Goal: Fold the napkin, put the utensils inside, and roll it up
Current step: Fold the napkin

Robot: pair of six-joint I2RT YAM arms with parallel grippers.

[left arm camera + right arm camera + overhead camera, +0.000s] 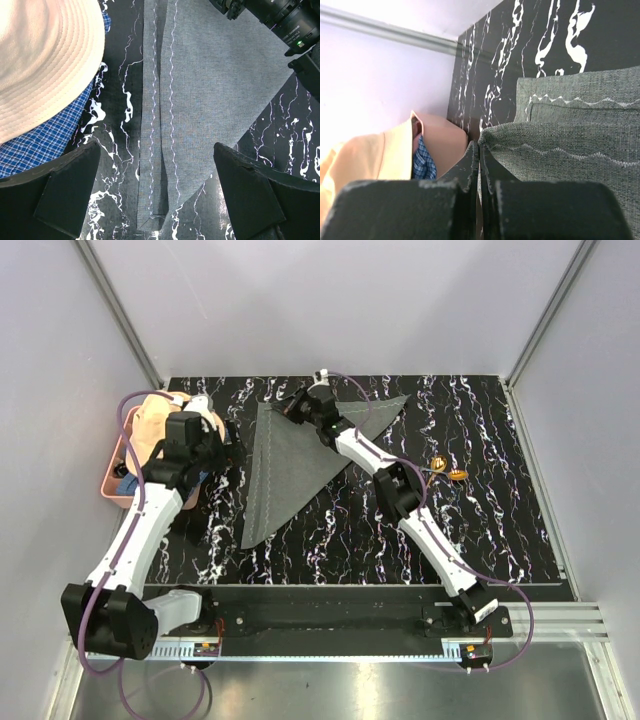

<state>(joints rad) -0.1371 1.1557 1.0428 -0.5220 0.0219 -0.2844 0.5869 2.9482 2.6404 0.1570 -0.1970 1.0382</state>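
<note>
The grey napkin [290, 455] lies folded into a triangle on the black marbled table [480, 530]. My right gripper [297, 405] is at the napkin's far left corner and is shut on the cloth. In the right wrist view the fingers [470, 162] pinch the napkin [560, 155] at its raised corner. My left gripper [210, 465] is open and empty above the napkin's left edge, beside the hat. In its wrist view the napkin [210, 90] narrows to a point between the wide-open fingers [70, 185]. The gold-orange spoon [455, 474] lies right of the napkin. I cannot make out the dark utensil.
A pink basket [110, 480] at the left edge holds a peach hat [155, 420] and a blue checked cloth [45, 140]. Grey walls close in the table on three sides. The right arm [270, 15] crosses over the napkin.
</note>
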